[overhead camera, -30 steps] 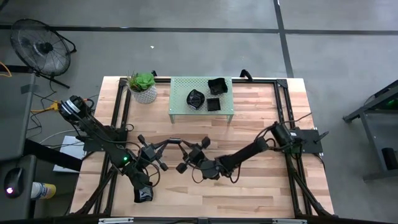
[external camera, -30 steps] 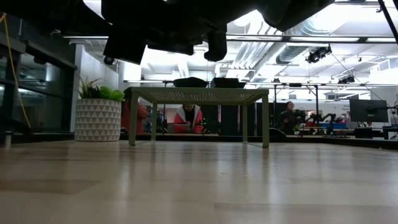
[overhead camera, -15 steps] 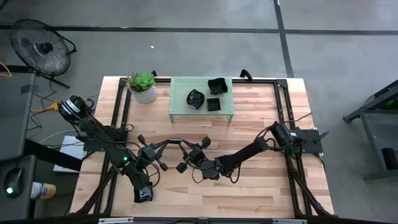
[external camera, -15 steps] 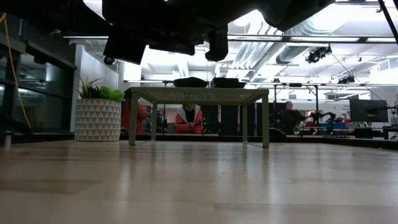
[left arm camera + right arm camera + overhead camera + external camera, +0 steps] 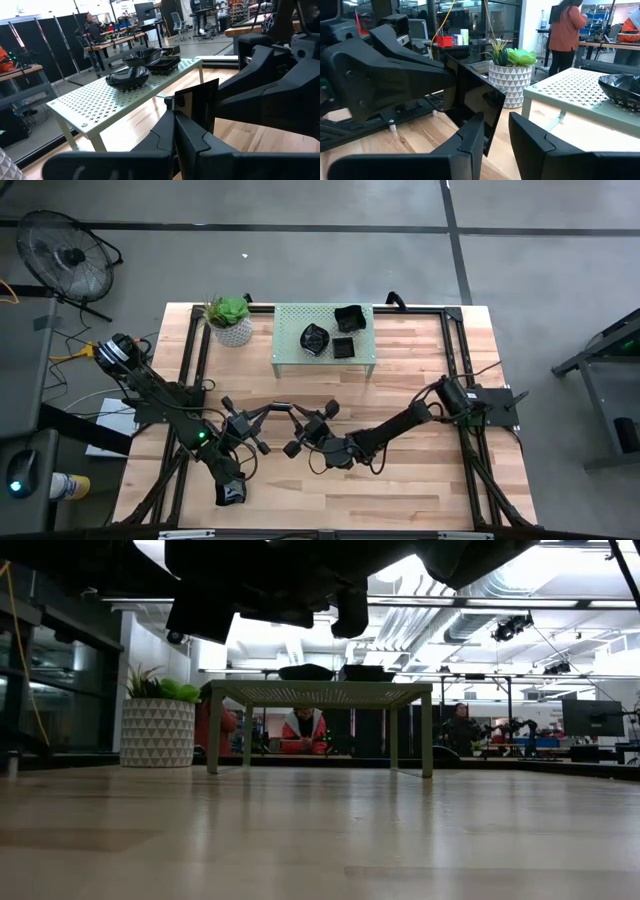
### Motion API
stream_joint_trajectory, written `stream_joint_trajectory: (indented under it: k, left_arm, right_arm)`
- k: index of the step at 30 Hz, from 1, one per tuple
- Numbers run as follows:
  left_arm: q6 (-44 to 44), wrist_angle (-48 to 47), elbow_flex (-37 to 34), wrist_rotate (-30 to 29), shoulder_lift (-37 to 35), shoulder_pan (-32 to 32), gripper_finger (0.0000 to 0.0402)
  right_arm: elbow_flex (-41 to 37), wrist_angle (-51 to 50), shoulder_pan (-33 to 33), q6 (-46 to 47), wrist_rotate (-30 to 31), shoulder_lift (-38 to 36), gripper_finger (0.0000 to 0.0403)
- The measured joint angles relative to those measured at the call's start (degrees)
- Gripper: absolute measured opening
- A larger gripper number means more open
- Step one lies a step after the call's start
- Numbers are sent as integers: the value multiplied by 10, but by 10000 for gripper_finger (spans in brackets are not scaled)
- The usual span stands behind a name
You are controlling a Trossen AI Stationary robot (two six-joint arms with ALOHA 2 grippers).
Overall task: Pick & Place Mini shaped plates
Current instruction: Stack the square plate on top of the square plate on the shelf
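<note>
Above the table's middle, my left gripper point(image 5: 174, 122) and my right gripper point(image 5: 496, 135) meet tip to tip point(image 5: 296, 423). The left one is shut on a flat, square, glossy black mini plate point(image 5: 197, 105). That plate point(image 5: 475, 97) stands on edge in front of the right gripper, whose fingers are apart with the plate's lower corner beside them. Three more black plates point(image 5: 340, 335) rest on a pale green perforated stand point(image 5: 290, 350) toward the far edge. My left gripper pinches the square plate between its two fingers at one edge point(image 5: 172, 102). The plate is lifted clear of the table, stands on edge and sticks out beyond the fingertips. My right gripper: I cannot tell whether its fingers point(image 5: 470, 132) touch the plate.
A white-potted green plant point(image 5: 232, 320) stands left of the stand at the far edge. Dark frame rails point(image 5: 190, 370) run along both sides of the table. Bare wood point(image 5: 400, 390) lies between the stand and the arms. People show in the room behind.
</note>
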Motion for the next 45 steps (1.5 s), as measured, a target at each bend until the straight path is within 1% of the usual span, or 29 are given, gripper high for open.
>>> stream_joint_trajectory:
  k: [12,17,23,33,45]
  left_arm:
    - [0,0,0,-1,0,0,0]
    - [0,-2,0,0,0,0,0]
    - [1,-7,0,10,0,0,0]
    - [43,-7,0,23,-1,0,0]
    - [47,-7,0,27,-1,0,3]
  right_arm:
    - [0,0,3,-14,-2,0,4]
    - [0,0,3,-13,-4,0,8]
    - [0,-1,3,-13,-4,0,3]
    - [0,-1,4,-13,-8,0,1]
    - [0,-1,4,-13,-11,0,0]
